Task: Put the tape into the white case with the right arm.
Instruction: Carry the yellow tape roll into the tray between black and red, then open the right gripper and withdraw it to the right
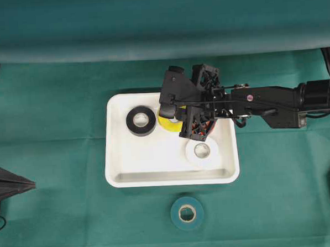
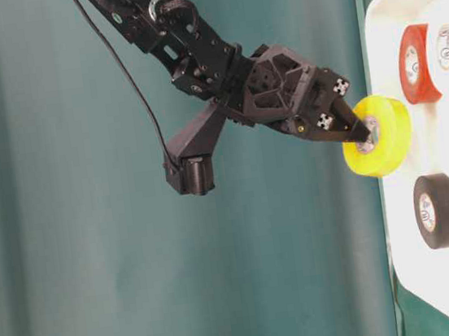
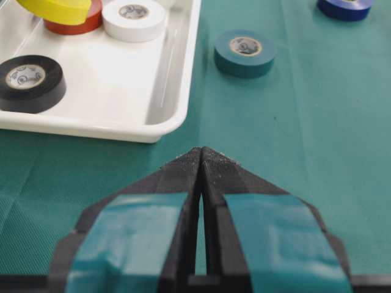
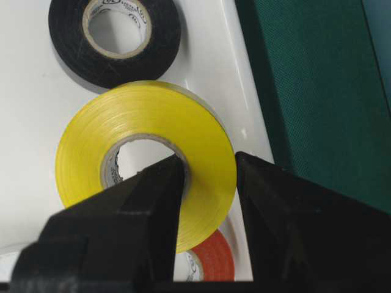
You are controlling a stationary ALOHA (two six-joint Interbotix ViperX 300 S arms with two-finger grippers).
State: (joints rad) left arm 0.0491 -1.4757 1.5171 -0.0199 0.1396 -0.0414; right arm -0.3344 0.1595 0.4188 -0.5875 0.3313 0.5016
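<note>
Right wrist view shows the right claw point(image 4: 208, 177) clamped on the yellow tape point(image 4: 146, 152); lower it flat inside the white case point(image 4: 36, 104) near the bench's far edge, then let go.

A green cloth-covered table point(image 1: 53, 107) bears the white case point(image 1: 117, 176) and teal tape point(image 1: 187, 213).

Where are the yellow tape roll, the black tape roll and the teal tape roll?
yellow tape roll point(image 4: 122, 122), right wrist view, upper flat face of the roll.
black tape roll point(image 1: 141, 121), overhead view, top face near its core.
teal tape roll point(image 3: 244, 54), left wrist view, front side wall.
</note>
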